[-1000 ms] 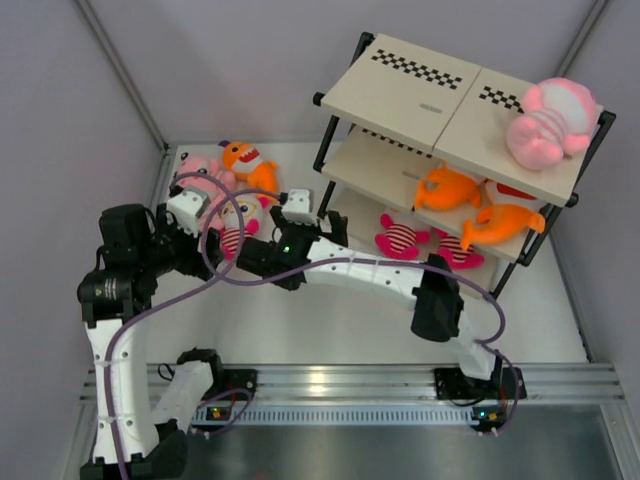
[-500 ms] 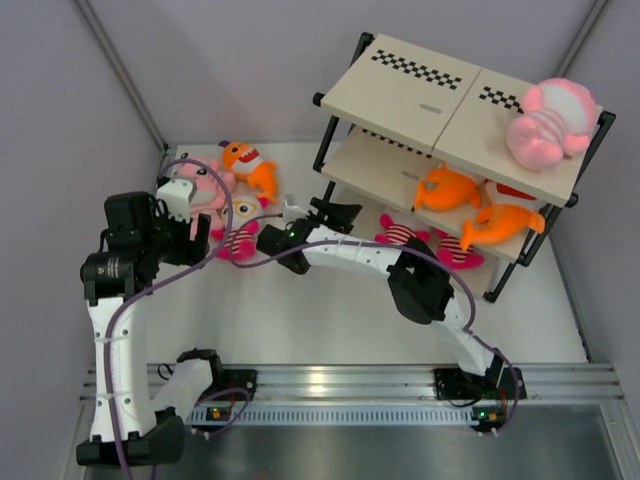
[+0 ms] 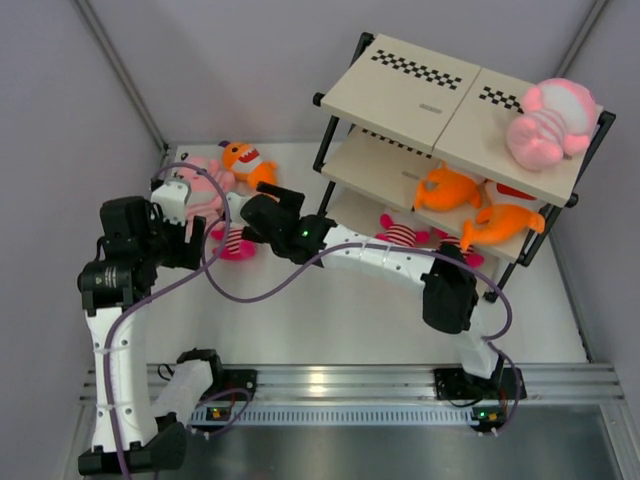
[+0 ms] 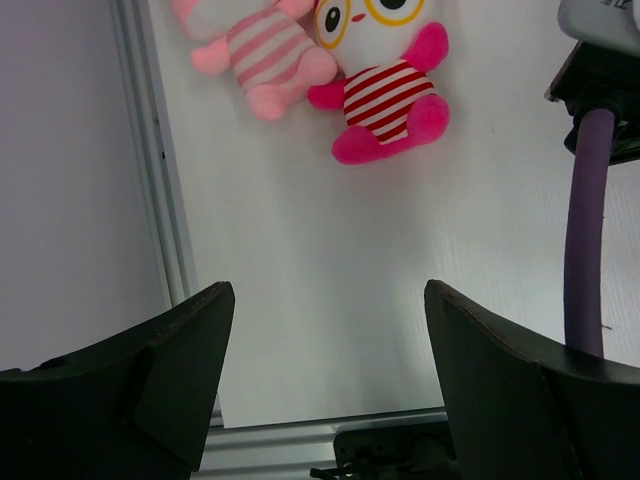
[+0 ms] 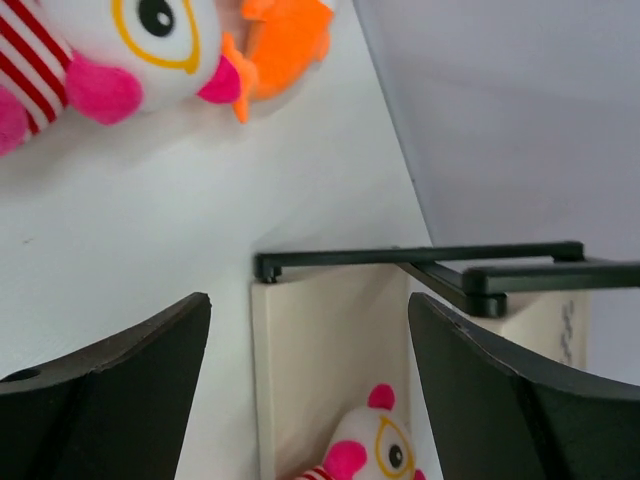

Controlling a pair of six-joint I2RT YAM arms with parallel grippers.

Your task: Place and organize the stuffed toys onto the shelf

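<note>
Three stuffed toys lie at the table's back left: a pale-pink striped plush (image 3: 203, 180), an orange fish (image 3: 251, 164) and a small magenta one with red-white stripes (image 3: 236, 244). My left gripper (image 3: 188, 240) hangs open and empty above the table; its view (image 4: 328, 300) shows the pink plush (image 4: 262, 58) and the magenta one (image 4: 388, 98) ahead. My right gripper (image 3: 272, 212) is open and empty (image 5: 308, 305) between the toys and the shelf (image 3: 410, 95). The shelf holds a pink plush (image 3: 548, 122), two orange fish (image 3: 447, 187) and two magenta toys (image 3: 400, 237).
The right wrist view shows the shelf's bottom board (image 5: 320, 340) with a magenta toy (image 5: 365, 450) on it. The right arm's purple cable (image 4: 585, 225) hangs at the right of the left wrist view. A metal rail (image 3: 400, 380) runs along the near edge. Grey walls enclose the table.
My right gripper has swung from near the shelf's left post back to the left, towards the toys on the table. My left gripper has shifted slightly back and left. No toy has moved.
</note>
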